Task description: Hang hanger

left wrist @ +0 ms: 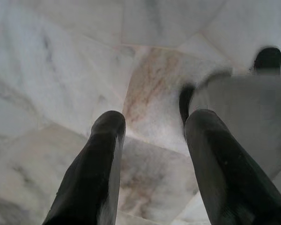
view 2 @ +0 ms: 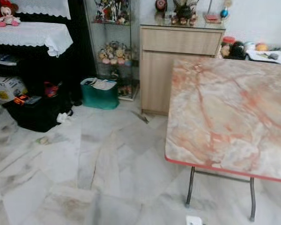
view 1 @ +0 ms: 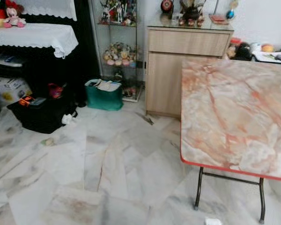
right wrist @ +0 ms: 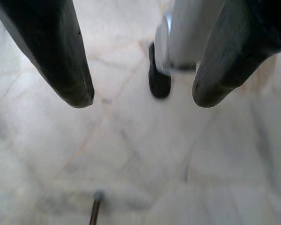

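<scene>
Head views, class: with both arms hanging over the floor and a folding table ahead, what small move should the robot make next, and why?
Probably turn to search for the hanger: the table top is bare, and both the left pincer and right pincer are open over marble floor, holding nothing.

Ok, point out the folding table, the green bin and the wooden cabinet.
folding table (view 1: 234,117), left eye view, middle of its marbled top.
green bin (view 1: 103,97), left eye view, its front wall.
wooden cabinet (view 1: 164,84), left eye view, its lower door.

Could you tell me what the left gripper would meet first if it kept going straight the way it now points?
Most likely the marble floor: the left gripper hangs open, pointing down at bare tiles, nothing between its fingers. The robot's own foot lies off to one side, probably clear of that line.
</scene>
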Tool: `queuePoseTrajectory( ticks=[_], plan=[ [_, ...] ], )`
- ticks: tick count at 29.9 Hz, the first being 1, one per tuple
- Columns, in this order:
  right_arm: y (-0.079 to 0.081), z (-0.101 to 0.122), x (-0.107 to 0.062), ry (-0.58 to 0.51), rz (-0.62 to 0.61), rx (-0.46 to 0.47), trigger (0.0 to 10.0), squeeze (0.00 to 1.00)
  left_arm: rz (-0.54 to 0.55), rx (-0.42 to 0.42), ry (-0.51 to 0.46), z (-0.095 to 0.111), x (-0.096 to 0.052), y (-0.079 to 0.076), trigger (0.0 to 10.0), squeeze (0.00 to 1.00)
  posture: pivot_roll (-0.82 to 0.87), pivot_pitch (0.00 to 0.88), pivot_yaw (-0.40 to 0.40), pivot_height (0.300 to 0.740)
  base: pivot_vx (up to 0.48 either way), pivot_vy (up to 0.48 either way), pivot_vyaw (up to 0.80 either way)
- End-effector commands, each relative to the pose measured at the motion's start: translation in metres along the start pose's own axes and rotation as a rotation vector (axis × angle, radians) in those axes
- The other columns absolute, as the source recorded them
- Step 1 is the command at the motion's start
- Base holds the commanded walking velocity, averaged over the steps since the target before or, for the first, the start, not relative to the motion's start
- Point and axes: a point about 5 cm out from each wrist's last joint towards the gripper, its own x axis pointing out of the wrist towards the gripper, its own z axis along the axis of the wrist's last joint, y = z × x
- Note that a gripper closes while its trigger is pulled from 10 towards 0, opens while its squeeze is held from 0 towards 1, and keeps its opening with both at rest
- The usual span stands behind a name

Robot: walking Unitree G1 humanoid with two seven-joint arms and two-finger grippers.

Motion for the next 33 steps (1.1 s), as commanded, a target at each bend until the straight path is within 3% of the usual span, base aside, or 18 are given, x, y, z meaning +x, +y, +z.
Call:
queuePoseTrajectory(
  ticks=[1,12,16,33],
  plan=[
    [0.0076,0.027,0.0007,-0.089,0.093,0.123,10.0,0.0,0.032,-0.232,-0.229,0.0392,-0.0001,0.0007,10.0,0.0,0.25,0.0,-0.088,0.74,0.0,0.0,-0.74],
    [0.0072,0.0282,0.0006,-0.098,0.094,0.119,10.0,0.0,0.028,-0.23,-0.231,0.0399,0.0,-0.0003,10.0,0.0,0.25,0.0,-0.09,0.74,0.0,0.0,-0.74],
    [0.0074,0.0287,0.0005,-0.119,0.088,0.145,10.0,0.0,0.028,-0.22,-0.234,0.04,-0.0001,-0.0002,10.0,0.0,0.25,0.0,-0.089,0.74,0.0,0.0,0.0],
    [0.007,0.0265,0.0003,-0.122,0.091,0.138,10.0,0.0,0.029,-0.198,-0.227,0.0403,0.0002,-0.0011,10.0,0.0,0.27,0.0,-0.083,0.74,0.0,-0.467,0.0]
  ],
)
